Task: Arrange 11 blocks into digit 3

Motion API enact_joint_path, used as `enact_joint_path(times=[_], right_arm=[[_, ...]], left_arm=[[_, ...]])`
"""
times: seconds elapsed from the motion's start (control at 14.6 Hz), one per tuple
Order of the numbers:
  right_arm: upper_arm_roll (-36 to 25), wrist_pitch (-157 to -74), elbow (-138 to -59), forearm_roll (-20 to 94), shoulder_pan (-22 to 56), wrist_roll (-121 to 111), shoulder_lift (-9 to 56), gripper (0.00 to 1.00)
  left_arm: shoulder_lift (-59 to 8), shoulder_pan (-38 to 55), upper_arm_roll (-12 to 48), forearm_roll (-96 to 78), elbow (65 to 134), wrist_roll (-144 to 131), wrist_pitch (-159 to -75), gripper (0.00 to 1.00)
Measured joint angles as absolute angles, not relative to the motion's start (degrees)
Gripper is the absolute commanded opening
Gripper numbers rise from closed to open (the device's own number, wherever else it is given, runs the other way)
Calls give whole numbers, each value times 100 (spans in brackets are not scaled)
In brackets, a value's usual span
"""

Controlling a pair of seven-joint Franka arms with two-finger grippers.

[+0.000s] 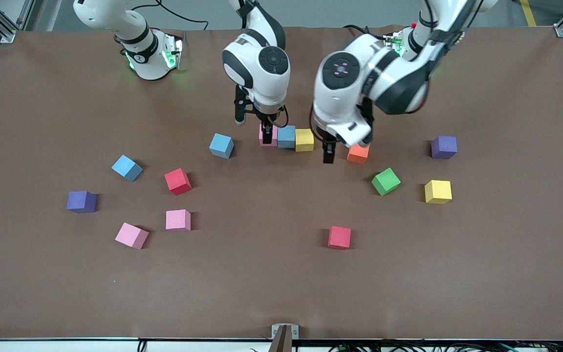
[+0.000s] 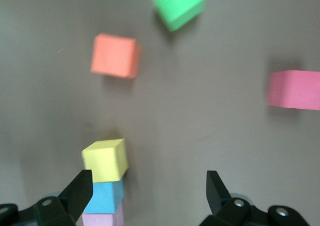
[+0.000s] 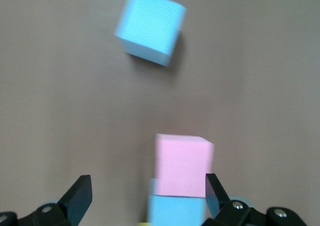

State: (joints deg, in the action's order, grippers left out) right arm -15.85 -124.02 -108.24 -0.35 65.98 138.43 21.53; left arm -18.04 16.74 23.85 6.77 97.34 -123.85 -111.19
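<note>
A short row lies mid-table: a pink block [image 1: 268, 136], a light blue block [image 1: 286, 137] and a yellow block [image 1: 304, 140], touching side by side. My right gripper [image 1: 254, 131] hangs open just over the pink end. In the right wrist view the pink block [image 3: 182, 165] sits beside one fingertip [image 3: 216, 191], with nothing held. My left gripper [image 1: 331, 152] is open and empty, high between the yellow block [image 2: 105, 159] and an orange block [image 1: 358, 153]. Loose blocks include light blue [image 1: 221, 145], red [image 1: 178, 181], green [image 1: 385, 181] and yellow [image 1: 438, 191].
More loose cubes lie nearer the front camera: light blue [image 1: 126, 167], two pink [image 1: 178, 220] [image 1: 131, 235] and red [image 1: 339, 237]. One purple cube [image 1: 81, 202] sits toward the right arm's end, another [image 1: 443, 147] toward the left arm's end. The brown table [image 1: 281, 293] is bare near the front edge.
</note>
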Motion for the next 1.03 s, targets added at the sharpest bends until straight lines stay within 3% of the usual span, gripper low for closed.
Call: enact_joint_path(times=[0.41, 0.62, 1.03], right_arm=[[-1601, -12783, -10808, -2626, 6041, 13211, 2055, 100], [-1598, -12699, -10821, -2594, 5860, 11459, 2052, 100], [-1599, -11957, -10815, -1066, 5391, 7811, 1640, 100]], left_arm=[[-1932, 600, 2356, 678, 9258, -8868, -11057, 99], [-2170, 325, 2265, 807, 9226, -7275, -11055, 100], [-2772, -15, 2107, 1401, 9191, -5605, -11119, 100]])
